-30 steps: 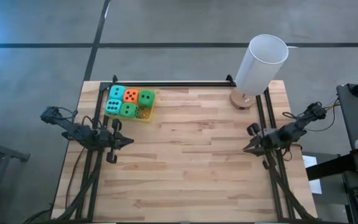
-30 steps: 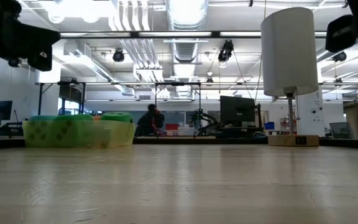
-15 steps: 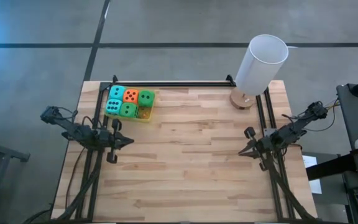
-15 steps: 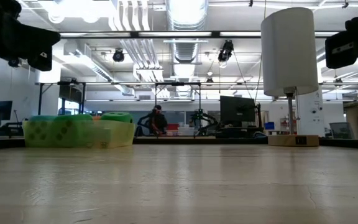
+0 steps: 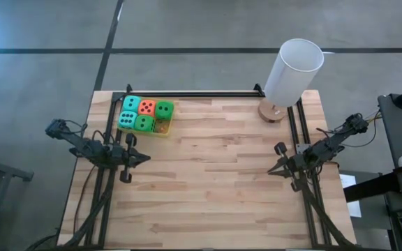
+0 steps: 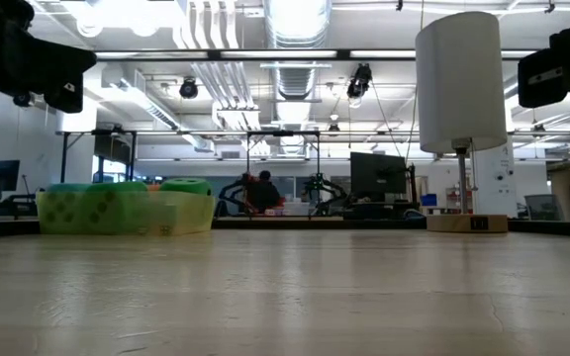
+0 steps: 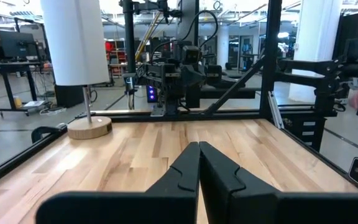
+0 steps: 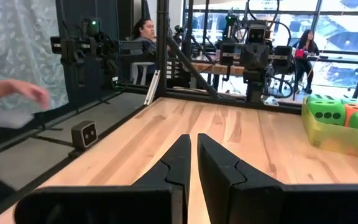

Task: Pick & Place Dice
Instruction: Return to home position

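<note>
Several dice, teal (image 5: 126,120), orange-red (image 5: 146,107) and bright green (image 5: 164,109), lie packed together in a translucent yellow tray (image 5: 163,130) at the table's far left. The right wrist view shows the green and orange dice (image 8: 325,107) in the tray (image 8: 331,140). My left gripper (image 5: 147,157) is shut and held level near the left edge, nearer than the tray; its fingertips (image 7: 197,147) meet over bare wood. My right gripper (image 5: 271,171) is shut (image 8: 194,138) and held level by the right edge, pointing left across the table.
A white cylindrical lamp (image 5: 293,70) on a round wooden base stands at the far right corner. Black rails run along the table's left, far and right edges. Bare wood lies between the arms. A person's hand (image 8: 23,93) shows beyond the table's edge.
My right gripper has tipped down a little until it points level, and has then kept still. Its fingers stay shut. The dice and the tray have not moved.
</note>
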